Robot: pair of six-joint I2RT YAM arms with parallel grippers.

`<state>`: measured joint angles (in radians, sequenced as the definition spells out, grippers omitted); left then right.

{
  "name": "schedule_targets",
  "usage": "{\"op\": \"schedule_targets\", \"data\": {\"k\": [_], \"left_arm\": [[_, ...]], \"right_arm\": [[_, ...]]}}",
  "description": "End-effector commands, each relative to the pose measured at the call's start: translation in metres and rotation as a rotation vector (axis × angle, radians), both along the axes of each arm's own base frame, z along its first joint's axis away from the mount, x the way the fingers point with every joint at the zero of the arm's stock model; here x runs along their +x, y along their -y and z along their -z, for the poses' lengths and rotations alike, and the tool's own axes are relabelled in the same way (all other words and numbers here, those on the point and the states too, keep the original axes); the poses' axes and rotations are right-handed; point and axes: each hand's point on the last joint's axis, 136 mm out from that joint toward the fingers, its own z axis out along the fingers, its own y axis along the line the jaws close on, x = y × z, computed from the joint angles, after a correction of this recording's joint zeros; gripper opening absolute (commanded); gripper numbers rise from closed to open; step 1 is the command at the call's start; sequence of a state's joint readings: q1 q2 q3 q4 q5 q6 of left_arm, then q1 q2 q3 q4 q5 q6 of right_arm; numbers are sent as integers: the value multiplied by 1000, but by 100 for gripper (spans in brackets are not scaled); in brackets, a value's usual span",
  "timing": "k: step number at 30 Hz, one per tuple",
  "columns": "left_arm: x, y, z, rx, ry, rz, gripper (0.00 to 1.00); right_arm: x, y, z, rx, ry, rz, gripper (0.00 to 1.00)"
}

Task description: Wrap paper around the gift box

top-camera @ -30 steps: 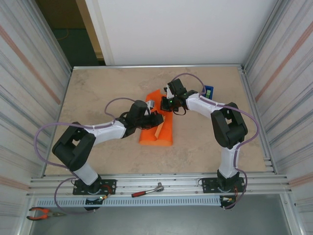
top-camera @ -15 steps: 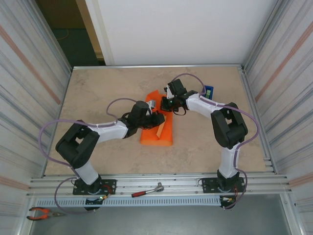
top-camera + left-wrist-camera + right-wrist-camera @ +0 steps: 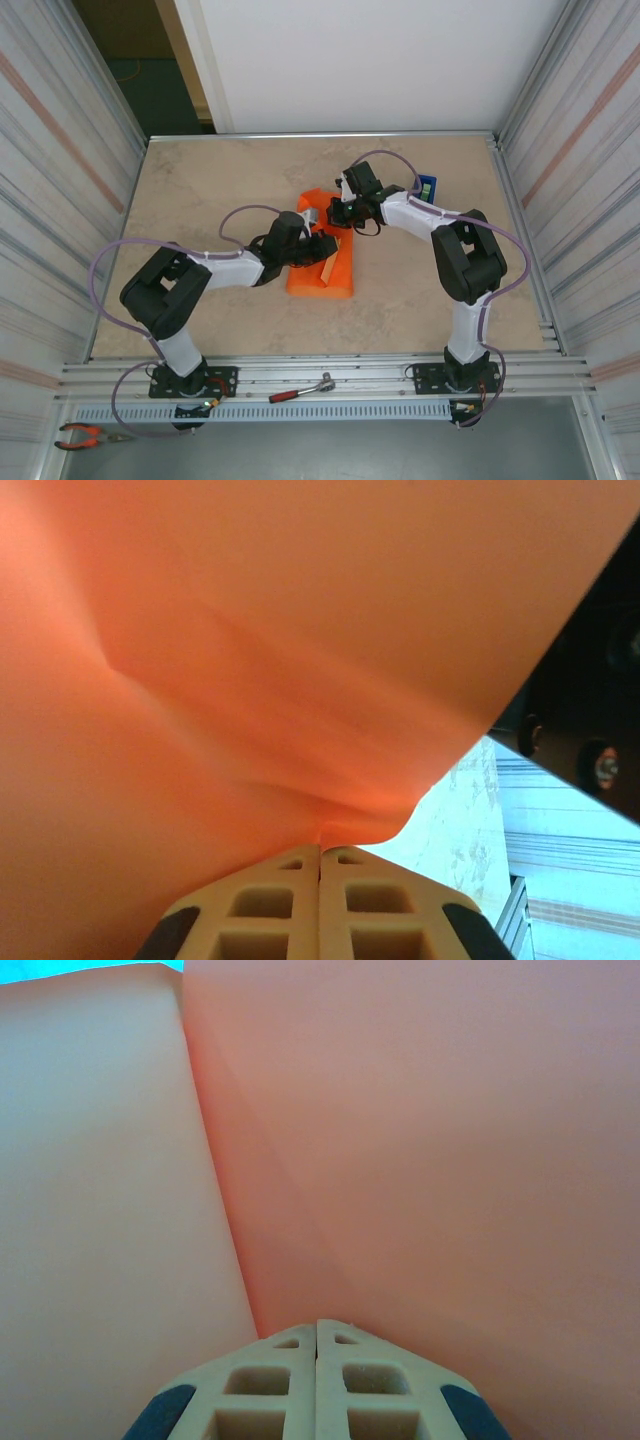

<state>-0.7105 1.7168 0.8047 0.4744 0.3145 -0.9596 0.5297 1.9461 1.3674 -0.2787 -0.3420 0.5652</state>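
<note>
The orange paper lies folded in a bundle at the table's middle. A pale sliver shows between its folds, most likely a turned-up edge of the paper. My left gripper lies over the bundle's top, shut on a puckered edge of the paper. My right gripper is at the bundle's far end, shut, its tips pressed against the orange paper. Beside those tips stands a pale pink fold of the paper.
A blue tape dispenser sits behind the right arm near the far right edge. A ratchet tool and red-handled pliers lie on the front rails. Metal walls close both sides.
My left arm has drawn its elbow in and its gripper has slid slightly toward the near right over the bundle. The right arm has stayed put.
</note>
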Motion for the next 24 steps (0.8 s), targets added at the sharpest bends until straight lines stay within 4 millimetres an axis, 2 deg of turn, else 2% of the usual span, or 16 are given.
{"op": "schedule_targets", "data": {"k": [1,4,6,8,10,13,15,18,24], "left_arm": [[-20,-3,30,56,-89,8,0],[-21,-9,39,86,-113,-17,0],[-22,-12,43,99,-123,-28,0],[-23,-13,46,105,-132,-31,0],[-22,-14,48,109,-136,-35,0],[-22,-14,49,111,-138,-39,0],[-23,-14,51,111,-143,-38,0],[-23,-14,53,113,-146,-38,0],[-22,-14,55,118,-152,-42,0]], "right_arm": [[-22,19,49,-106,-165,11,0],[-5,23,20,-59,-123,29,0],[10,36,-6,-56,-68,68,1],[22,54,-33,-21,-22,125,14],[29,73,-56,1,19,181,32],[27,87,-75,17,57,209,60],[22,87,-76,22,65,206,72],[16,85,-66,16,49,204,82],[6,74,-30,-32,-12,205,93]]}}
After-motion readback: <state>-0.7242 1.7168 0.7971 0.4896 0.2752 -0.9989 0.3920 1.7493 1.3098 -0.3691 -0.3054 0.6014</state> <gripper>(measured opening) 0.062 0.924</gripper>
